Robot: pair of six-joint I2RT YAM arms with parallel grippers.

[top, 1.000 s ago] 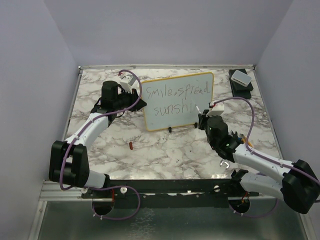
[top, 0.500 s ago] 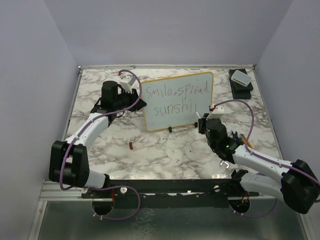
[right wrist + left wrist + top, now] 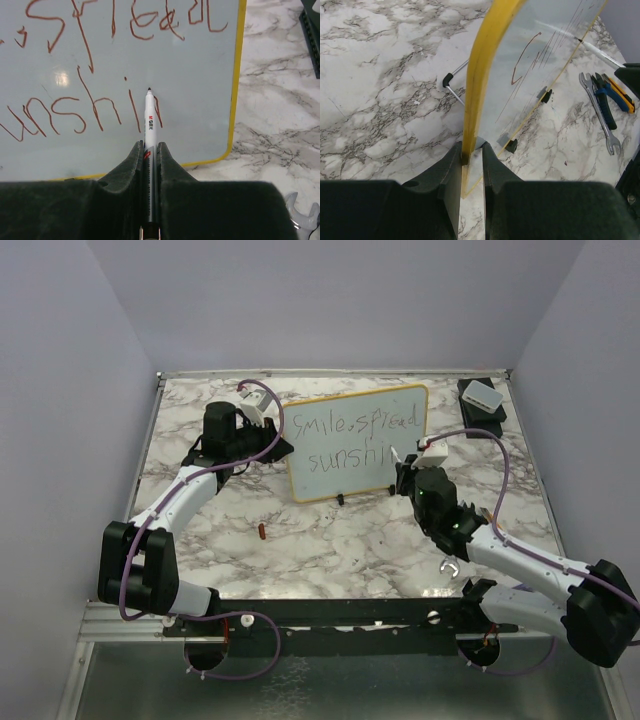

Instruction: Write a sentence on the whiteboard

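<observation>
The whiteboard (image 3: 345, 478) stands upright on small black feet at the middle of the marble table. Its yellow rim (image 3: 482, 65) is pinched between the jaws of my left gripper (image 3: 471, 150), at the board's left edge (image 3: 283, 445). The sentence (image 3: 350, 425) reads "smile, spread" over "sunshi" and one more stroke. My right gripper (image 3: 149, 147), at the board's lower right (image 3: 402, 468), is shut on a white marker (image 3: 150, 120). The marker's dark tip sits at the board face (image 3: 200, 75), just left of the top of the last stroke of the lettering (image 3: 75, 115).
A small red cap (image 3: 262, 531) lies on the table in front of the board. A white box on a black base (image 3: 481, 398) sits at the back right corner. A wrench (image 3: 601, 117) and blue-handled pliers (image 3: 612, 95) lie right of the board, by my right arm.
My right gripper dropped down the board with the marker, leaving a new stroke after "sunshi", then rose back up to that line. The left gripper and the board stayed put.
</observation>
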